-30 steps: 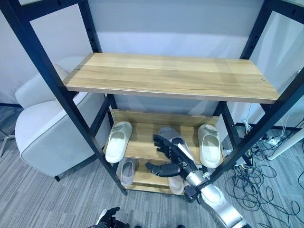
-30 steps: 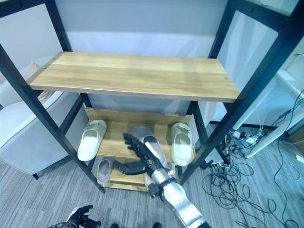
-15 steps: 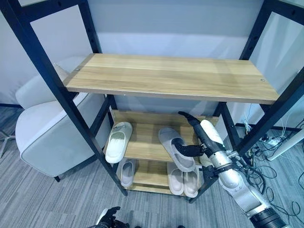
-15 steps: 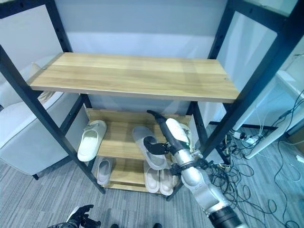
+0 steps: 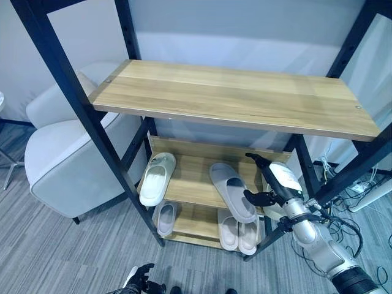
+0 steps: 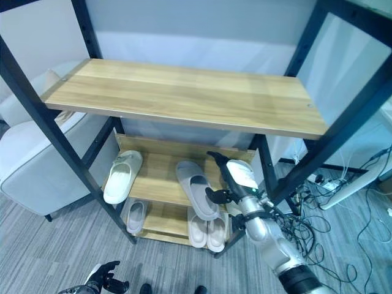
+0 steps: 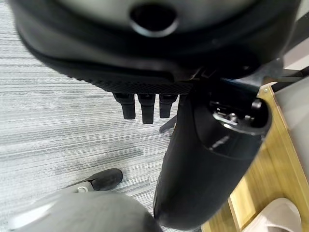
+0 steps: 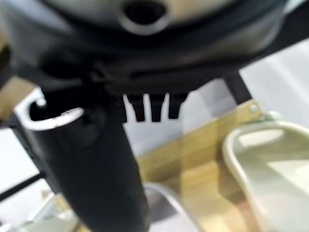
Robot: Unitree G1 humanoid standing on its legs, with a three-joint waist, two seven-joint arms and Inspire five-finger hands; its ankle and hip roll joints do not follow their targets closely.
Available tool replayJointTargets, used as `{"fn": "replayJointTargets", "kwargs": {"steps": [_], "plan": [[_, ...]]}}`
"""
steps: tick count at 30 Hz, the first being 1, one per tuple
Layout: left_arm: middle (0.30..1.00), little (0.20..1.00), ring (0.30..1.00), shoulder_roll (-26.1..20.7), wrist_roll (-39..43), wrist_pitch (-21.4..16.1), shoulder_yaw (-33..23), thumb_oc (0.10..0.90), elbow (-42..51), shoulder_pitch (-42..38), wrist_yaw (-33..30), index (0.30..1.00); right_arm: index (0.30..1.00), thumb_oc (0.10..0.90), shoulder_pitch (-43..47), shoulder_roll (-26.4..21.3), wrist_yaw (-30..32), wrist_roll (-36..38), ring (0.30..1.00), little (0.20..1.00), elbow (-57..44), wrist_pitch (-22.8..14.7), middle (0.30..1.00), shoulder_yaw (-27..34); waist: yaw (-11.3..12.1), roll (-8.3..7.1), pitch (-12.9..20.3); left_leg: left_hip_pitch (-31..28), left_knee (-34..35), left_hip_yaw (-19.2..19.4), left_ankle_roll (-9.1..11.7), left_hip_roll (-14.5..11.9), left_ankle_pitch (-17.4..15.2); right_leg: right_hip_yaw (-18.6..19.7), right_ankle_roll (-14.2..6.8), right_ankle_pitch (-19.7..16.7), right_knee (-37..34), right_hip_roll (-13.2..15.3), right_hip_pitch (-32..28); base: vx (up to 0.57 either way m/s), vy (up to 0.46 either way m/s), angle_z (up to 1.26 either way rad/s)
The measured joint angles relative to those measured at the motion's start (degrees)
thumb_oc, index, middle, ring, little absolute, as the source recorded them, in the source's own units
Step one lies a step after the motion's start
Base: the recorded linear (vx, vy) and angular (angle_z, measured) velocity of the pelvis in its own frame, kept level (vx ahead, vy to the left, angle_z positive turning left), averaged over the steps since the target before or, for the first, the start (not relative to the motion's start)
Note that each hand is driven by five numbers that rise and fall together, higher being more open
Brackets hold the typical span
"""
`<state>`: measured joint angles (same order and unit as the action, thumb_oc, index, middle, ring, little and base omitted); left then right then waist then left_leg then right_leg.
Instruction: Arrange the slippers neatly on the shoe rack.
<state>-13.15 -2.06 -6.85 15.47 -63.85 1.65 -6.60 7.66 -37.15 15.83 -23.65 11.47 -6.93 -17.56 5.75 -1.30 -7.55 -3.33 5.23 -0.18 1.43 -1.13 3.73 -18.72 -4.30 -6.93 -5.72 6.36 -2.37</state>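
Shoe rack (image 5: 233, 98), right hand (image 5: 264, 184) over the lower shelf

You are looking at an office or lab corner dressed as a home entryway. The floor (image 5: 55, 245) is grey striped carpet tile, the wall (image 5: 245, 30) behind is plain pale grey, and a light grey armchair (image 5: 67, 159) stands beside a black-framed shoe rack (image 5: 233, 98) with wooden shelves. Loose cables (image 6: 343, 214) and a power strip (image 6: 334, 184) lie tangled at the right.
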Motion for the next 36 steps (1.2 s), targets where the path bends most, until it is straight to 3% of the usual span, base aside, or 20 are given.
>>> {"fn": "replayJointTargets", "kwargs": {"steps": [6,13,14,15,16,17,28,36], "plan": [[0.9,0.9,0.9,-0.1,0.4,-0.4,-0.1,0.8,1.1,-0.4,-0.2,0.9,0.9,0.8,4.1,0.9,1.0,0.0,0.9,0.9,4.4,1.2,0.9,-0.6,0.2,0.14,-1.6,1.3,-0.1,-0.3,0.1,0.0,0.2,-0.1,0.3,-0.3,0.0,-0.1,1.2,0.0,0.005,0.01],[0.9,0.9,0.9,0.0,0.9,-0.5,-0.5,0.8,1.3,-1.3,-0.3,0.9,0.9,0.8,7.5,3.1,3.7,0.0,0.9,0.9,8.8,2.8,0.9,-1.0,2.0,0.01,-2.5,2.3,-0.1,-1.8,0.2,0.0,0.3,-0.1,0.2,-0.2,0.4,0.0,1.7,0.02,0.013,0.11],[0.9,0.9,0.9,0.0,1.0,-0.5,-0.5,0.8,1.4,-1.4,-0.3,0.9,0.822,0.748,7.8,3.5,4.2,0.0,0.822,0.822,9.4,2.8,0.822,-1.3,2.0,-0.08,-2.6,2.5,-0.1,-2.2,0.2,0.1,0.3,-0.1,0.2,-0.2,0.4,0.0,1.7,0.02,0.009,0.24],[0.9,0.9,0.9,0.0,1.2,-0.5,-0.5,0.8,1.4,-1.4,-0.3,0.9,0.559,0.573,8.3,4.0,4.5,-0.1,0.559,0.559,10.2,2.9,0.559,-1.5,2.3,-0.14,-2.6,2.6,-0.1,-2.4,0.2,0.0,0.4,-0.1,0.2,-0.2,0.4,0.0,1.7,0.02,0.009,0.15],[0.9,0.9,0.9,0.0,1.5,-0.5,-0.5,0.8,1.4,-1.6,-0.3,0.9,0.559,0.573,8.9,4.5,4.7,0.0,0.559,0.559,11.1,3.3,0.559,-1.8,2.7,-0.25,-2.7,2.6,-0.1,-2.5,0.3,0.0,0.4,-0.1,0.2,-0.1,0.4,0.0,1.7,0.04,0.005,0.1],[0.9,0.9,0.9,0.0,1.5,-0.4,-0.5,0.8,1.4,-1.7,-0.3,0.9,0.3,0.4,9.3,4.6,4.7,-0.1,0.3,0.3,11.9,3.4,0.3,-2.4,3.0,-0.27,-2.7,2.7,-0.1,-2.7,0.3,0.0,0.4,-0.1,0.1,-0.1,0.4,0.0,1.7,0.03,0.0,0.09],[0.9,0.9,0.9,-0.1,1.6,-0.3,-0.5,0.8,1.4,-1.9,-0.3,0.9,0.3,0.4,10.1,5.1,5.5,-0.1,0.3,0.3,11.6,3.8,0.3,-2.6,3.0,-0.6,-2.9,2.6,-0.1,-3.6,0.4,0.1,0.5,-0.2,-0.3,0.3,0.3,0.0,1.1,0.01,0.002,0.04],[0.9,0.9,0.9,0.0,1.5,-0.2,-1.0,0.8,1.6,-1.8,-0.3,0.9,0.3,0.4,0.8,6.7,3.7,0.1,0.3,0.3,-1.0,3.4,0.3,1.0,2.5,-0.65,-2.9,2.2,-0.1,-3.2,0.4,0.1,0.5,0.2,-0.3,0.3,0.4,0.0,0.9,0.0,-0.004,-0.02]]}}
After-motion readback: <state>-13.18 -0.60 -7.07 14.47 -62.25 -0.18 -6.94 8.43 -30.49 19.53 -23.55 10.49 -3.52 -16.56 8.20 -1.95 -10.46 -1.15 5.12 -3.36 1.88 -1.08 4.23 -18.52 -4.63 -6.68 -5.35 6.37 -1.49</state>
